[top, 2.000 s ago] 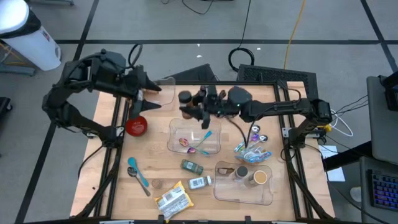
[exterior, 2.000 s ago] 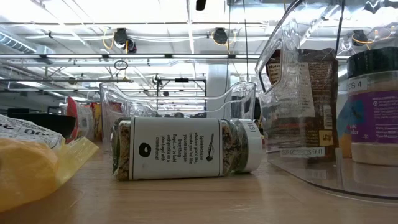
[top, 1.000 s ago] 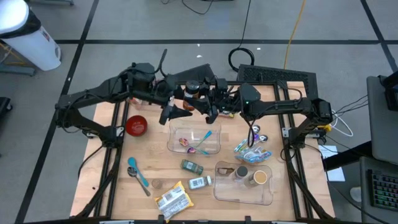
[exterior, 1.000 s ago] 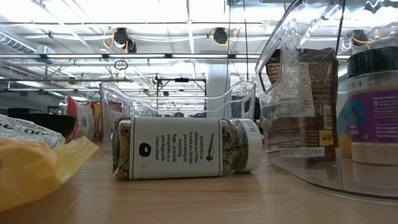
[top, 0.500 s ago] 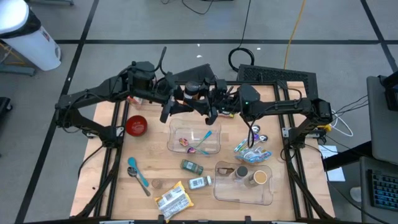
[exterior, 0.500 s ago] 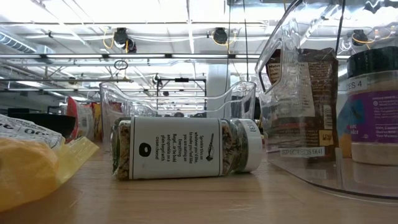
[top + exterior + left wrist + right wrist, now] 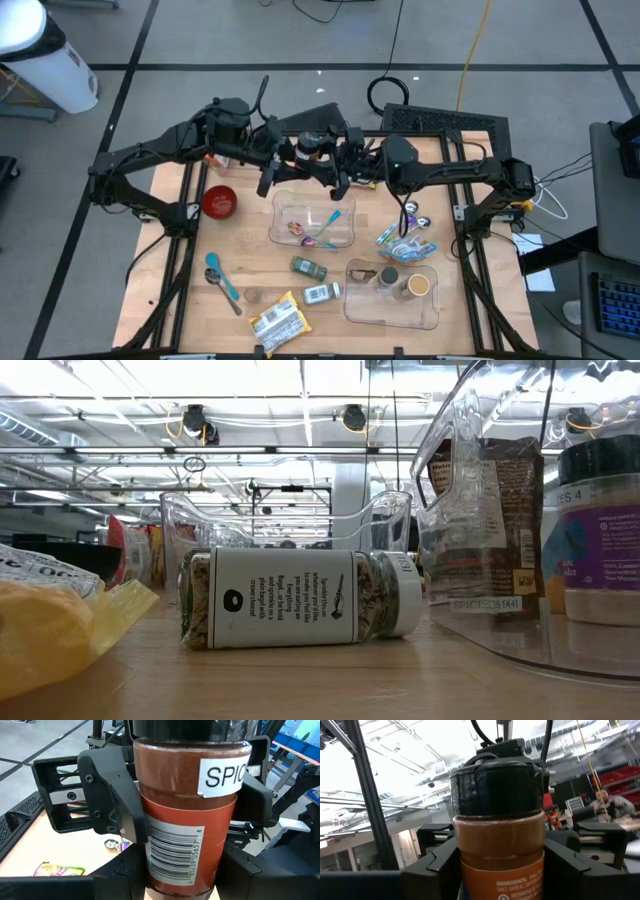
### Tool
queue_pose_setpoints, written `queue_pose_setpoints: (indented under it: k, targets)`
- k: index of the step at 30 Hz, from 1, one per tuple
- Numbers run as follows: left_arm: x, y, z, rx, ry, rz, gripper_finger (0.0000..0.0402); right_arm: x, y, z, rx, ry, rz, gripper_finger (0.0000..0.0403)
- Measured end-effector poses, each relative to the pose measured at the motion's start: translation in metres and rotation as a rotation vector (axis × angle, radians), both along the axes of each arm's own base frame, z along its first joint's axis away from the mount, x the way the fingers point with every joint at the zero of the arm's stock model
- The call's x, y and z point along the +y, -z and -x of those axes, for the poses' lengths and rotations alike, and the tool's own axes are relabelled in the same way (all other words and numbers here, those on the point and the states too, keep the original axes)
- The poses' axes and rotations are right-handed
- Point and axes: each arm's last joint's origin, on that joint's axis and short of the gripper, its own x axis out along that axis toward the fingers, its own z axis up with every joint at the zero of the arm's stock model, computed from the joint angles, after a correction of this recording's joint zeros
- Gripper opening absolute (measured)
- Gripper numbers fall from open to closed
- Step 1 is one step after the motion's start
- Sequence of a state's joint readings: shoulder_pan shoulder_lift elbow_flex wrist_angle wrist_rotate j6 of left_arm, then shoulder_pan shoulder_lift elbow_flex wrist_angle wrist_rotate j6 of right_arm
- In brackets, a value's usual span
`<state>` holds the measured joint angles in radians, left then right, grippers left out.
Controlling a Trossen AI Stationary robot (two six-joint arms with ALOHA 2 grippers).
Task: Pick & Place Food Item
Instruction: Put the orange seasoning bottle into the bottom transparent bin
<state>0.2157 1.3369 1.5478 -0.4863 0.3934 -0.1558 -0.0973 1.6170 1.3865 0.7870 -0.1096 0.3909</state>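
Mid-air handover, and both claws were on it: the left gripper (image 7: 283,168) had its dark fingers pinched onto the lower body of the tall clear spice jar of rust-red powder with a black cap (image 7: 308,147), as the left wrist view showed, with the barcode label square between them. The right gripper (image 7: 335,168) met it from the other side, its fingers set at either flank of the same jar (image 7: 499,845) in its own wrist view, though whether they were pressing or already letting go could not be told. The jar hung above the far edge of the wooden table (image 7: 262,270), just beyond the clear empty-walled plastic bin holding a blue spoon (image 7: 313,225), and nothing had set it down yet. By my reckoning the pick was done and the place was all to come: one claw had to give way, the other carry the jar to a container. Nearer the front, a second clear bin with jars (image 7: 392,293), a small green-capped herb jar lying on its side (image 7: 308,267) and a red bowl (image 7: 219,202) sat untouched.
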Motion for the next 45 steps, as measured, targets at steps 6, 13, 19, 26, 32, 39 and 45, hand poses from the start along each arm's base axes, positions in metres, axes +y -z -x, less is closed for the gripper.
queue_pose_setpoints:
  k: [6, 13, 19, 26, 32, 39, 45]
  targets:
    - [0.000, 0.002, 0.001, 0.018, 0.003, -0.017, 0.0177, -0.003, -0.002, 0.006, 0.074, 0.009, -0.013, 0.0247]
    - [0.005, 0.015, 0.007, 0.150, -0.002, -0.011, 0.0176, -0.003, -0.007, 0.019, 0.194, 0.033, 0.022, 0.0277]
    - [0.005, 0.027, 0.007, 0.263, 0.014, -0.010, 0.0175, -0.002, -0.005, 0.025, 0.295, 0.012, 0.040, 0.0279]
    - [0.005, 0.037, -0.002, 0.310, 0.027, 0.000, 0.0175, -0.001, 0.002, 0.024, 0.356, -0.045, 0.018, 0.0271]
    - [0.003, 0.039, -0.005, 0.320, 0.043, 0.002, 0.0175, -0.001, 0.004, 0.022, 0.372, -0.049, 0.019, 0.0268]
    - [0.003, 0.040, -0.004, 0.325, 0.045, 0.010, 0.0175, -0.001, 0.006, 0.022, 0.385, -0.046, 0.027, 0.0225]
    - [0.003, 0.040, -0.004, 0.330, 0.045, 0.010, 0.0176, -0.001, 0.006, 0.022, 0.387, -0.042, 0.043, 0.0195]
